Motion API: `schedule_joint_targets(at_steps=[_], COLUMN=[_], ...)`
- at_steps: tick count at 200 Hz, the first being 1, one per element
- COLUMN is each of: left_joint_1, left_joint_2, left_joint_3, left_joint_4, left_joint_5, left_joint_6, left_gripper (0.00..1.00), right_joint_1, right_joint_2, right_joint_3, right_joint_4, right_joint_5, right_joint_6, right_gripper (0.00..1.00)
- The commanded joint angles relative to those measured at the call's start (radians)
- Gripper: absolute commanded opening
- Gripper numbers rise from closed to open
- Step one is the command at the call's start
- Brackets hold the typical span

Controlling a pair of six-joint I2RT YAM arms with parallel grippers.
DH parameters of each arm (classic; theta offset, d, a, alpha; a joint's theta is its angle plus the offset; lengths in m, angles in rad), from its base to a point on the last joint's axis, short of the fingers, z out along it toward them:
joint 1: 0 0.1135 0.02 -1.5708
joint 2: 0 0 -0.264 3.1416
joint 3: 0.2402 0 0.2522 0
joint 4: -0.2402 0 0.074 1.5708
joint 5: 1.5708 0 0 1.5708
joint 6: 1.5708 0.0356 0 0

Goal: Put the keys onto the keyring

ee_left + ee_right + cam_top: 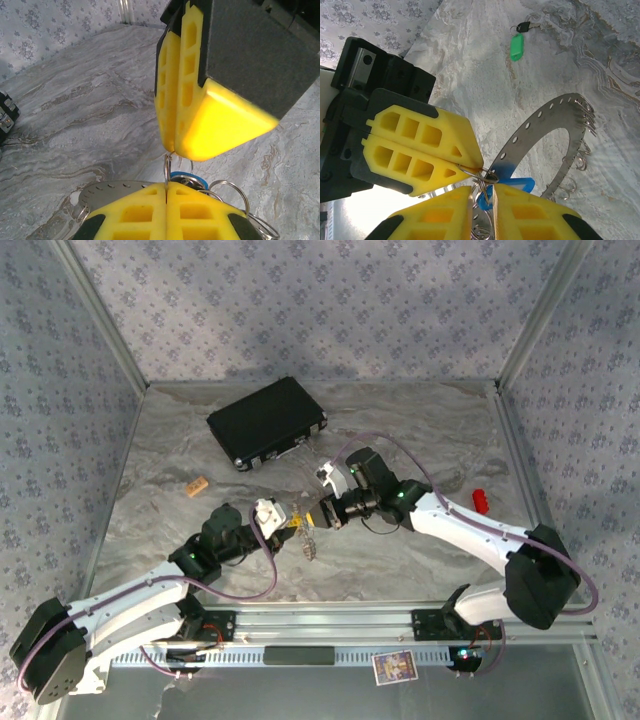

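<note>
My left gripper [477, 167] is clamped on a small wire loop [167, 162], tip to tip with my right gripper [482, 194]. Its fingers sit nearly together around the blue key [517, 185]; I cannot tell whether they pinch it. The keyring [535, 130] hangs in the air at the tips of both.

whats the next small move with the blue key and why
Likely twist the right gripper slightly, with the left gripper as anchor, to work the wire loop of the blue key onto the keyring: only the left jaws pinch that loop at the ring's rim. The green key lies apart.
</note>
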Motion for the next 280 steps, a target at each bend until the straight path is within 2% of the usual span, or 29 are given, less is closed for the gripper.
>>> schedule_joint_targets(at_steps=[1,39,66,280], left_joint_1=[-0.007,-0.009,-0.009,-0.015], left_joint_2=[-0.013,-0.016,-0.016,0.015], left_joint_3=[-0.002,0.000,-0.004,-0.011], left_joint_4=[0.063,0.067,0.076,0.117], left_joint_5=[0.006,0.005,0.002,-0.016], left_joint_6=[0.002,-0.002,-0.003,0.010], left_gripper=[0.00,0.00,0.00,0.00], right_joint_1=[0.005,0.001,0.000,-0.021], right_joint_2=[0.013,0.016,0.021,0.038], right_joint_3=[0.032,0.039,0.034,-0.030], right_joint_4=[-0.012,-0.021,-0.023,0.014], right_joint_5=[-0.015,-0.026,-0.024,-0.057], right_joint_6=[0.005,-0.003,-0.005,-0.015], right_gripper=[0.16,0.06,0.04,0.03])
